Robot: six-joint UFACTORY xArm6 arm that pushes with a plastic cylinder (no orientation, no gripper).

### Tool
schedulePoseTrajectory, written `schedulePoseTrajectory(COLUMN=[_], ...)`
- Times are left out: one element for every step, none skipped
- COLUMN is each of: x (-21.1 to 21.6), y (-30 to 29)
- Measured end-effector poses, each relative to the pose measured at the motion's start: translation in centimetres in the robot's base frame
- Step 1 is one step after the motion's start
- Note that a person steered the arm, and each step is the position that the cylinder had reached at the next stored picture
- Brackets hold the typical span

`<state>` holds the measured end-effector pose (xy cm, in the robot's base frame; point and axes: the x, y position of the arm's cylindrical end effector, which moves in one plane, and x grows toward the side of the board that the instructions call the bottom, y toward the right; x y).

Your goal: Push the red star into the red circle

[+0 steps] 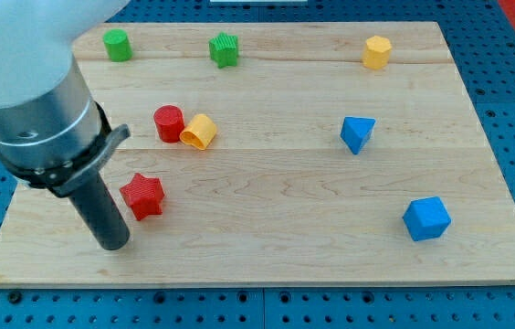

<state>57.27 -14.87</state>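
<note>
My tip (114,245) sits near-left of the red star (142,196), just beside it. Red circle (168,123) lies far and slightly right of the star, touching a yellow block (198,132). No jaws here (bare rod). Push goes far-right; the tip looks roughly lined up.

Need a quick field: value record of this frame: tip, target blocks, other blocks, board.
tip: my tip, at the view's lower left, just below-left of the red star, looks close but contact unclear
red star, below the red circle, apart from it
red circle, touching the yellow cylinder on its right
top row: green cylinder, green star, yellow hexagon
view's right: blue triangle, blue cube
board: wooden board
</note>
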Motion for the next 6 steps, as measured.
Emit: schedulePoseTrajectory(x=[-0.7, -2.4, -3.9, -2.4, -4.9, -8.2], y=[4.0, 3.2, 2.0, 0.8, -0.5, -0.2])
